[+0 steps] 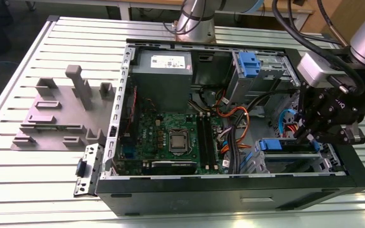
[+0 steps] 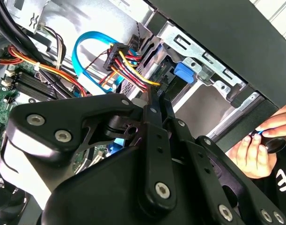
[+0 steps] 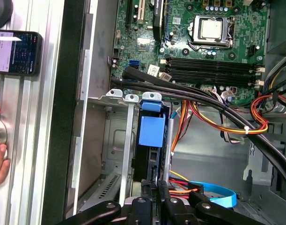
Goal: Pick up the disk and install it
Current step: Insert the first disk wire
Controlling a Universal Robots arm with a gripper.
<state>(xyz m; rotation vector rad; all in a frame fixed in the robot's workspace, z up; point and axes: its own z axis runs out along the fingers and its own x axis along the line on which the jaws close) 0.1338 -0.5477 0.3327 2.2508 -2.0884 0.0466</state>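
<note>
Sitting still in the drive cage at the case's front corner, the disk (image 3: 151, 154) stands on edge between the black claw's (image 3: 157, 187) fingers, which look clamped on it.

Blue plastic rail and tab on the disk, bare folded sheet-metal cage (image 3: 115, 140) around it, glossy green motherboard (image 3: 180, 37) with a square silver CPU beside. Braided red, yellow and orange power wires (image 2: 128, 70) plus a flat blue ribbon cable (image 2: 86, 47) hang nearby. White sticker on the grey power supply (image 1: 163, 64), text too small to read. Ribbed aluminium tabletop (image 1: 30, 180) underneath.
</note>
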